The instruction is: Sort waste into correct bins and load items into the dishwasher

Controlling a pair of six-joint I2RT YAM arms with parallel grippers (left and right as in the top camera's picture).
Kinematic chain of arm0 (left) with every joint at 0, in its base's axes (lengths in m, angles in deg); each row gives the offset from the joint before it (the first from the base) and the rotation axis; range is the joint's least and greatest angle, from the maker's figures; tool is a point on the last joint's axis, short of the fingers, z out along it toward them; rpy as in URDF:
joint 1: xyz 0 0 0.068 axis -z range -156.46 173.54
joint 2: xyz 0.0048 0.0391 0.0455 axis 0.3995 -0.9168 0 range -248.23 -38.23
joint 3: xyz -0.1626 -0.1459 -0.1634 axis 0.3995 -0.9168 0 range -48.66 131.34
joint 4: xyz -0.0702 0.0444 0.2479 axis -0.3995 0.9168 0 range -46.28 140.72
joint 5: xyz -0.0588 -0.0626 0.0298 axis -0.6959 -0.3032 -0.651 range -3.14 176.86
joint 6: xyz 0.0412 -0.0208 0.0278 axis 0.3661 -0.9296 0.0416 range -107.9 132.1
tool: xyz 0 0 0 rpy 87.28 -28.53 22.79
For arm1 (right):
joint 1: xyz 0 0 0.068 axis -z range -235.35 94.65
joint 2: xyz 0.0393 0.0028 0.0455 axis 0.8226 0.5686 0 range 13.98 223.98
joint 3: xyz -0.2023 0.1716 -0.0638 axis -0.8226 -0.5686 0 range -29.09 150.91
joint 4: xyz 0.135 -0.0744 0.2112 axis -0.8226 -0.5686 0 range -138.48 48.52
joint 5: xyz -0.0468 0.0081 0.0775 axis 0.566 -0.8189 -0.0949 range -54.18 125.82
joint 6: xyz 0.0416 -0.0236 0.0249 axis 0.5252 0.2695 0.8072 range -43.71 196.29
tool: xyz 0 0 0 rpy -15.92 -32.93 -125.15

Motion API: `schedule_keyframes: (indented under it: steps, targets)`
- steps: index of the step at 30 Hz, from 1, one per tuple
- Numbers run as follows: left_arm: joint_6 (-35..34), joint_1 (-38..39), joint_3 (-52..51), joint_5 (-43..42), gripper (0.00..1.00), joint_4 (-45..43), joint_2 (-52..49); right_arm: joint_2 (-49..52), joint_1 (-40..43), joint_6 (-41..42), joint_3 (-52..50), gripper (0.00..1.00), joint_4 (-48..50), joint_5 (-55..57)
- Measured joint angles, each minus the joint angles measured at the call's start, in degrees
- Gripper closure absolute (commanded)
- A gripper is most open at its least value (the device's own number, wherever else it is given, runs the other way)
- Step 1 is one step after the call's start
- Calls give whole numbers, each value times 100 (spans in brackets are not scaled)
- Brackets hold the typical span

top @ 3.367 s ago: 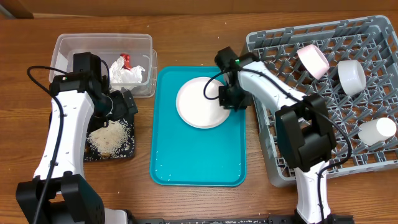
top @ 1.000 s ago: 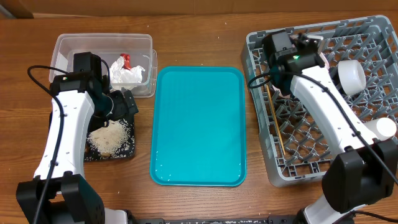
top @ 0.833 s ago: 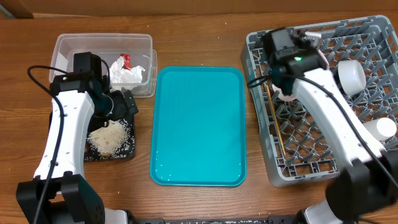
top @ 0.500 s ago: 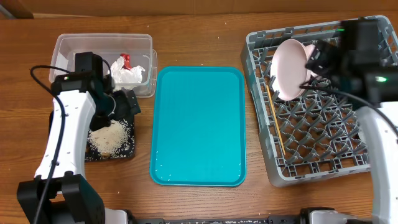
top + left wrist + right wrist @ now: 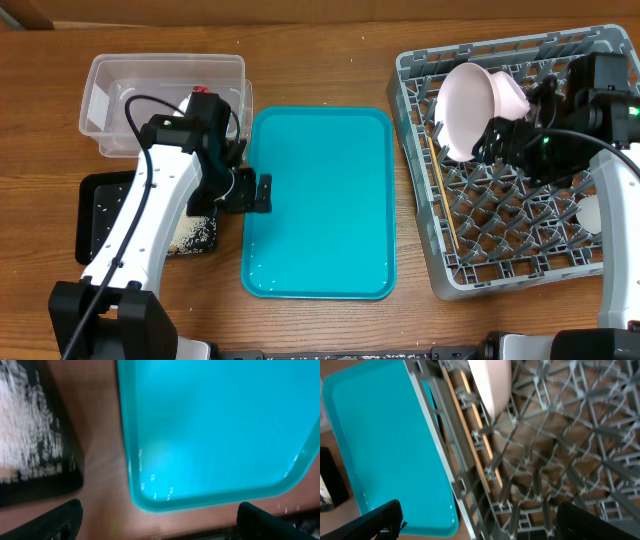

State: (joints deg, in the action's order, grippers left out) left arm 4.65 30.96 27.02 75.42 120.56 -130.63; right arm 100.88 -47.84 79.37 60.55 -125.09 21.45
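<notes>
The white plate (image 5: 463, 112) stands on edge among the pegs at the far left of the grey dishwasher rack (image 5: 520, 255), next to a pale bowl (image 5: 508, 97). The chopsticks (image 5: 444, 205) lie along the rack's left wall. My right gripper (image 5: 492, 140) hovers open just right of the plate, holding nothing; the right wrist view shows the plate (image 5: 492, 385) and chopsticks (image 5: 470, 435) ahead of the gripper (image 5: 480, 524). My left gripper (image 5: 262, 192) is open over the teal tray's left edge. Rice (image 5: 197, 233) lies in the black tray (image 5: 100, 205). A red scrap (image 5: 200, 92) shows in the clear tub (image 5: 120, 90).
The teal tray (image 5: 320, 200) lies bare between the bins and the rack; the left wrist view shows its corner (image 5: 210, 425) beside the black tray's rice (image 5: 25, 425). A white cup (image 5: 590, 212) peeks out beside my right arm.
My right gripper opened and let go of the plate, which now stands in the rack, then drew back to its right. My left arm swung right from the black tray to the teal tray's edge.
</notes>
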Motion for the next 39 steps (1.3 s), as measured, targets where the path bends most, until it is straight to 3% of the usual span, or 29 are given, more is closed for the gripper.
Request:
schedule_keyframes:
  steps: [6,11,20,26,39]
  targets:
    - [-7,-83,0,-15,0,391,44,-42,0,-17,-48,0,-142,39]
    - [-20,-83,-107,-4,0,221,730,-743,-11,-2,-774,0,531,76]
    - [-208,-81,-1158,280,0,-1255,3694,-3565,-52,-9,-3075,0,2457,120]
    - [-455,-81,-1707,745,0,-1886,5705,-5047,-52,-9,-3560,0,3008,129]
    - [-468,-81,-1759,962,0,-988,6166,-5125,-52,-7,-3578,0,2844,133]
